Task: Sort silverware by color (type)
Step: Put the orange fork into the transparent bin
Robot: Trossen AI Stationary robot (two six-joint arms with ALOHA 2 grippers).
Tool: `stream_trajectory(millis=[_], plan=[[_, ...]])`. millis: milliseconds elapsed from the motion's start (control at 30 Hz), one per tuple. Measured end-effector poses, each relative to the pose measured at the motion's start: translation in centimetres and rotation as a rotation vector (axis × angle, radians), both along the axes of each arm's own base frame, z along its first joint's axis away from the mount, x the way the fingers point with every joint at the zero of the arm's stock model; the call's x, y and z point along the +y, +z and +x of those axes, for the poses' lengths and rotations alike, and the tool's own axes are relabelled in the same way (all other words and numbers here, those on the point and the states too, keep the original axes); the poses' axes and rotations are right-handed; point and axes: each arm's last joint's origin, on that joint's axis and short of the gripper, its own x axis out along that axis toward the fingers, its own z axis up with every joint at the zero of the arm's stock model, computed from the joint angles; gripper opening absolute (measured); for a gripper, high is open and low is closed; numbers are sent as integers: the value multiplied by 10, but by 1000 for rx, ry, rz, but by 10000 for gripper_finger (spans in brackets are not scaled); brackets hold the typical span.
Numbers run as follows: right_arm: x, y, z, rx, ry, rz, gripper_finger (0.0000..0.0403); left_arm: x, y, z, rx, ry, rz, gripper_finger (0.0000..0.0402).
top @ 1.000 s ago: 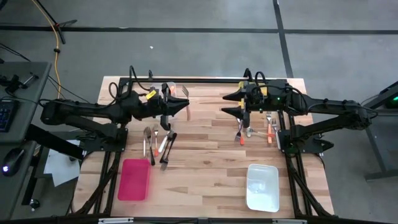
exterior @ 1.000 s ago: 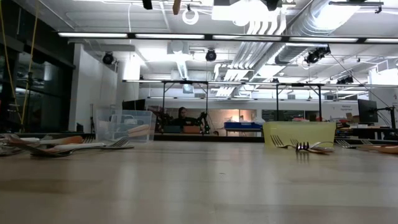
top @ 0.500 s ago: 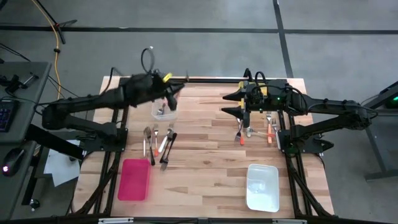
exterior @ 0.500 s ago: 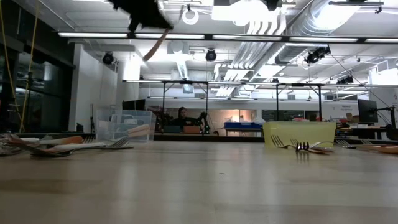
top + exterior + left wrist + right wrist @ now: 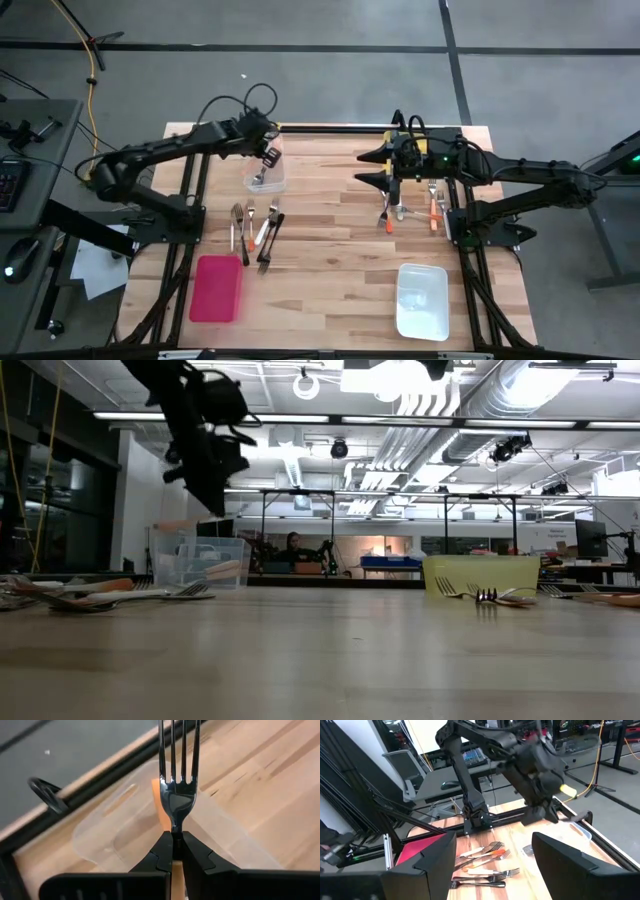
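Observation:
My left gripper (image 5: 268,156) (image 5: 176,838) hangs over the far part of the clear bin (image 5: 265,174) at the table's far left, shut on a metal fork (image 5: 177,775). An orange-handled piece (image 5: 224,569) lies in that bin. More silverware lies flat on the wood in two heaps, one left of centre (image 5: 256,228) and one at the right (image 5: 410,208). My right gripper (image 5: 362,166) (image 5: 492,870) stands open and level above the right heap, with nothing between its fingers. My left gripper pinches the fork's narrow neck (image 5: 175,828), just behind the head, between its two fingertips. The tines run straight on ahead of the fingers. The fingers slant down from above, toward the clear bin. The fork is lifted clear, and something orange shows just behind the pinch.
A pink bin (image 5: 215,288) lies at the near left and a white bin (image 5: 421,300) at the near right. A black rail (image 5: 340,130) runs along the far edge. Bare wood lies between the two heaps.
My left gripper has swung toward the far left and sunk over the clear bin, tipping from about level to pointing steeply down. The fork has gone with it, still pinched. The clear bin, covered by the arm before, now shows.

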Motion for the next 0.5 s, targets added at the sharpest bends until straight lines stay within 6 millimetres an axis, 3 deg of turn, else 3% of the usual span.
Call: stream_trajectory(millis=[267,500], plan=[[-1,-5,6,23,-4,27,245,12,-34,18,32,92,-53,5],[-1,-9,10,41,-4,29,245,14,-44,20,55,154,-66,5]])
